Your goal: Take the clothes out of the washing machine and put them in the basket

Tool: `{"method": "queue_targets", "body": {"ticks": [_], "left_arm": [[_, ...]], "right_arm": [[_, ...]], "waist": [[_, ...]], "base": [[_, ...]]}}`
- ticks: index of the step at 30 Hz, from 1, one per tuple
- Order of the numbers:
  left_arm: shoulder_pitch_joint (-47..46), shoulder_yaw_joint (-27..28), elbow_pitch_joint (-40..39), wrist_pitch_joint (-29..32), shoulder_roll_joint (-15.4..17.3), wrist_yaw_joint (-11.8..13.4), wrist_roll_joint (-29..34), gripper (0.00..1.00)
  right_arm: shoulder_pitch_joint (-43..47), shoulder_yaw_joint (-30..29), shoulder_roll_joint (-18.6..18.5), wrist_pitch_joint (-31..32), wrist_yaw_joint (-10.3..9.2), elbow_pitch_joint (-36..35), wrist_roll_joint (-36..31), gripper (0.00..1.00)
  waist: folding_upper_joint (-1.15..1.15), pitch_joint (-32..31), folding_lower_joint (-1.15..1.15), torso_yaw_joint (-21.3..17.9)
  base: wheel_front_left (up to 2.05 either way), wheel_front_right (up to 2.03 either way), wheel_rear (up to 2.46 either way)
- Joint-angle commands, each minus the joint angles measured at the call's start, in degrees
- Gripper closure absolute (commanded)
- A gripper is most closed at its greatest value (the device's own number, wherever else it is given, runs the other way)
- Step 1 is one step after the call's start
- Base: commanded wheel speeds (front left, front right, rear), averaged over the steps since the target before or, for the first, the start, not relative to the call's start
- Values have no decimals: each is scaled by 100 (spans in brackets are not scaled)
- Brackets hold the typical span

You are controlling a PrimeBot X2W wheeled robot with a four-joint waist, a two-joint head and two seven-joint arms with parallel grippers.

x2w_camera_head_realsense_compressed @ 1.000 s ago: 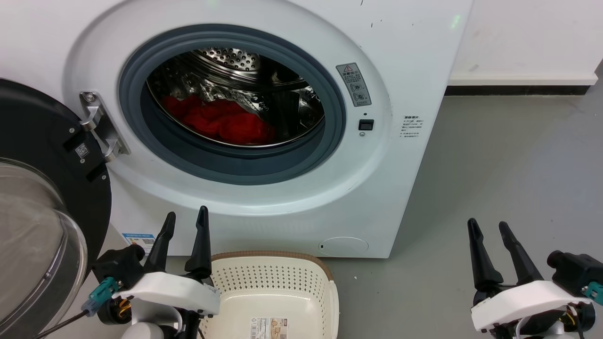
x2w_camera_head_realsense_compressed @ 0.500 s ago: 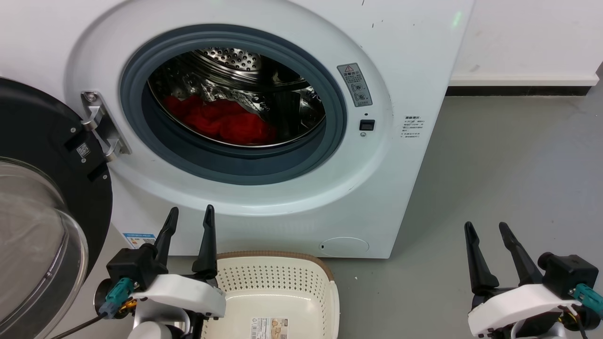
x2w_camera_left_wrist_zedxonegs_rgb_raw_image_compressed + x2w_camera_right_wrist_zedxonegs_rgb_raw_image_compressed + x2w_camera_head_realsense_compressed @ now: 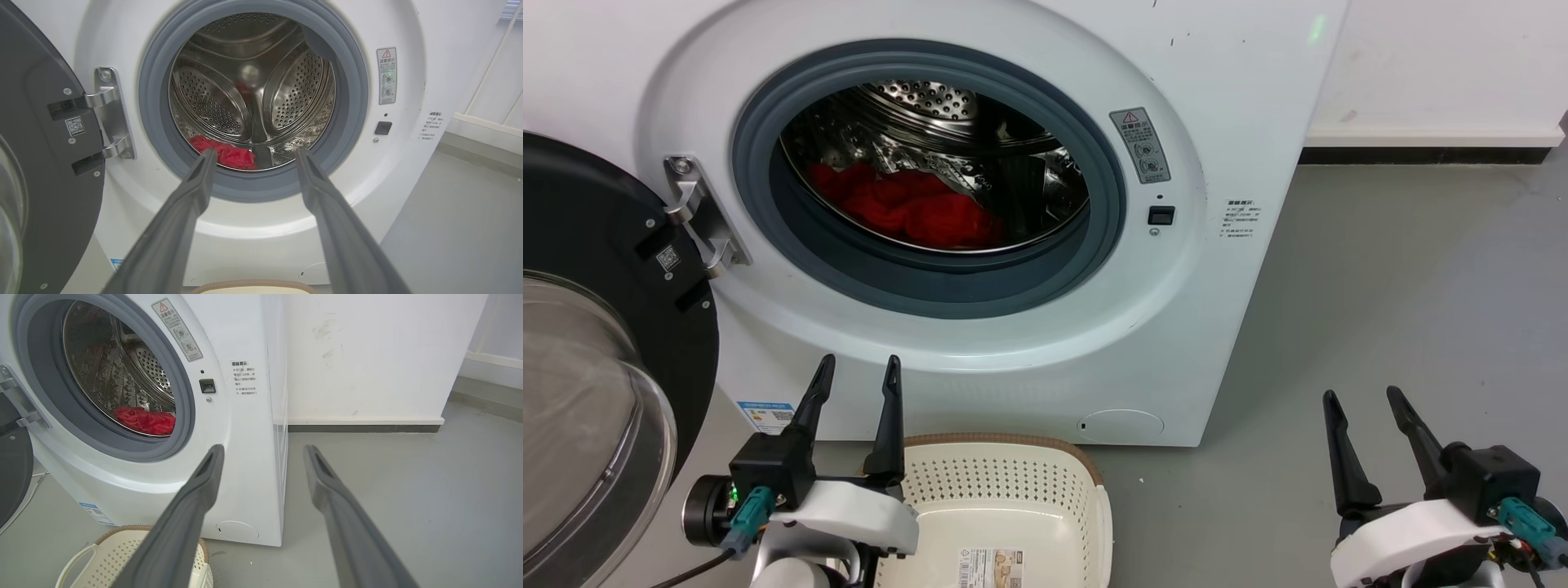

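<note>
The red clothes are lying low in the drum of the washing machine, its door hanging open at 9 o'clock. The basket is sitting on the floor at 6 o'clock. The left gripper is hovering beside the basket, fingers spread and empty. The right gripper, well apart at 4 o'clock, is also spread and holding nothing.

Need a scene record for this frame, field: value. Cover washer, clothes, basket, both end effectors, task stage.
washer: door swung open at left
clothes: red bundle low in drum, ungrasped
basket: on floor in front of washer, holds no clothes
left end effector: open, by basket's left rim, pointing at drum
right end effector: open, over floor right of washer
task stage: nothing picked yet
</note>
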Motion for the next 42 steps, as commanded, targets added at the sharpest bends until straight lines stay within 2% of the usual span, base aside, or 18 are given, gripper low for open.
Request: {"method": "queue_targets", "body": {"ticks": [1, 21, 42], "left_arm": [[-78, -22, -21, -44, 36, 30, 122, 0], [-53, -5, 48, -258, 20, 111, 830, 0], [-7, 63, 145, -255, -18, 95, 816, 0]], "right_arm": [[26, 14, 0, -55, -2, -58, -134, 0], [108, 12, 2, -201, -2, -198, -939, 0], [101, -3, 2, -169, -3, -168, -874, 0]], "waist": [[0, 3, 0, 4], [0, 44, 0, 11], [0, 49, 0, 5]], "base": [[0, 0, 0], [0, 0, 0], [0, 0, 0]]}}
